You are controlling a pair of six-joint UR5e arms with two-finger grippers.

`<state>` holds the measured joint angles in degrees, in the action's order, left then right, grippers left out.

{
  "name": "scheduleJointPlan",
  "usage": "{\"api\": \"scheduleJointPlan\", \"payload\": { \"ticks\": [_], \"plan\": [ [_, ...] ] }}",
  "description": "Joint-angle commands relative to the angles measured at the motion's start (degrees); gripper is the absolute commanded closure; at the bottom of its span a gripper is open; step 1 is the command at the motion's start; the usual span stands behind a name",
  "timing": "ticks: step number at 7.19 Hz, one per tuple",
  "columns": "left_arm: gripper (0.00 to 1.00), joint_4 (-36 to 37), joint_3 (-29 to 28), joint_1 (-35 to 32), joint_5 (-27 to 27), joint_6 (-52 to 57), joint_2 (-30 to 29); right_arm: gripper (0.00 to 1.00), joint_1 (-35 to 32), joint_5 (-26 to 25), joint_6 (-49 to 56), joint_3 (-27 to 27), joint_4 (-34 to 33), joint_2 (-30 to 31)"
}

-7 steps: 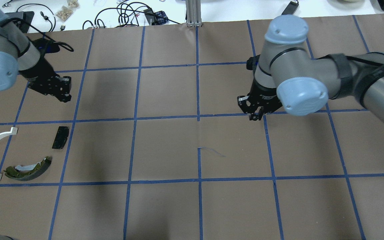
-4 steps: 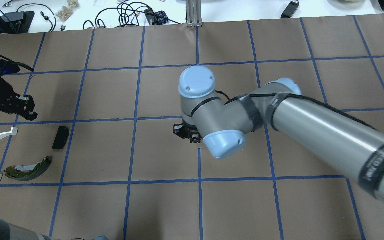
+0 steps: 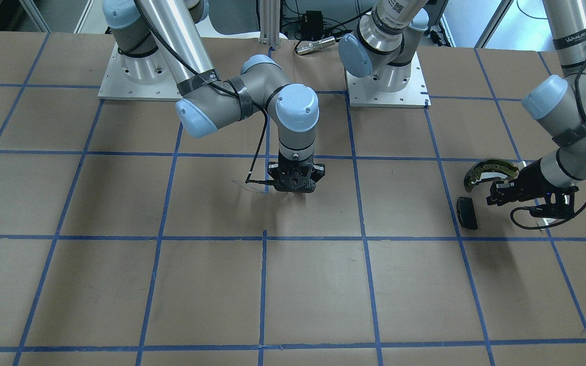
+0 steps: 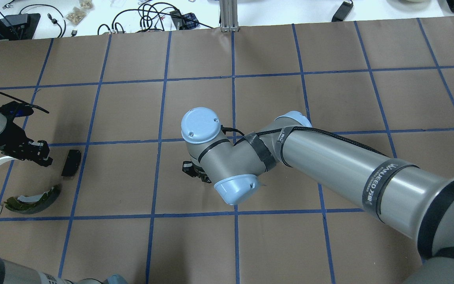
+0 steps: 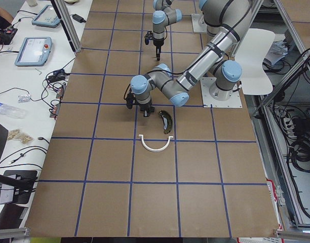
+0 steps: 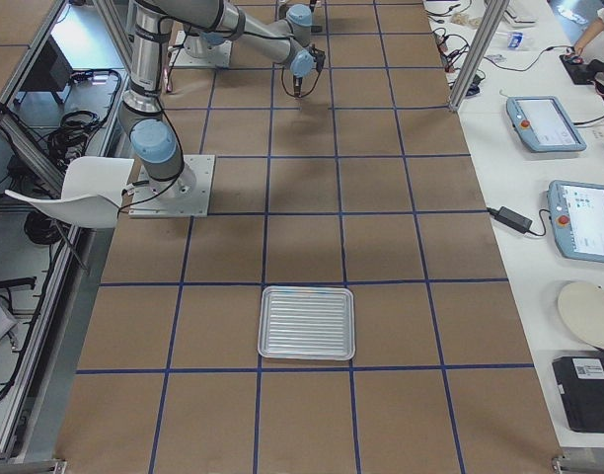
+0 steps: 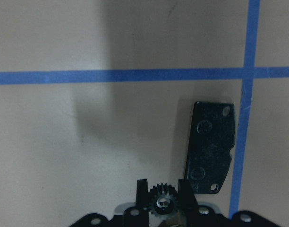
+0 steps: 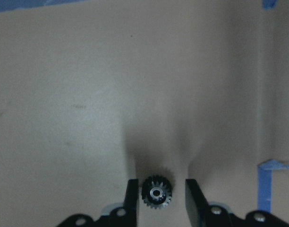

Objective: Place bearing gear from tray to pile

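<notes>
Holding the bearing gear [image 7: 159, 201] beside the pile [image 4: 71, 162].
I see it clenched in the left gripper [image 4: 42, 156] at the wrist view's bottom edge, just left of the brake pad [image 7: 210, 146]. At the overhead's centre the right gripper [image 8: 161, 182] flanks a second gear [image 8: 157, 191], and I cannot tell whether it clamps. The tray [image 6: 307, 323] lies well apart.
</notes>
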<state>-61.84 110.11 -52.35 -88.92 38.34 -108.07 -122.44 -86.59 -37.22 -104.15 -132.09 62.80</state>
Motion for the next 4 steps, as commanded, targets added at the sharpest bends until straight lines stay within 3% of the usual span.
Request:
{"api": "scheduleJointPlan", "payload": {
  "ticks": [1, 2, 4],
  "plan": [
    [1.00, 1.3, 0.4, 0.1, 0.0, 0.2, -1.4, 0.00, 3.4, -0.8, 2.1, -0.1, 2.1, 2.7],
    [1.00, 3.3, 0.3, 0.1, -3.0, 0.3, -2.4, 0.00, 8.7, -0.2, 8.1, 0.1, 6.3, 7.6],
    [1.00, 5.2, 0.5, 0.1, -3.8, 0.1, -3.8, 0.00, 21.4, -0.7, 25.0, -0.3, 14.4, 17.0]
  ]
}}
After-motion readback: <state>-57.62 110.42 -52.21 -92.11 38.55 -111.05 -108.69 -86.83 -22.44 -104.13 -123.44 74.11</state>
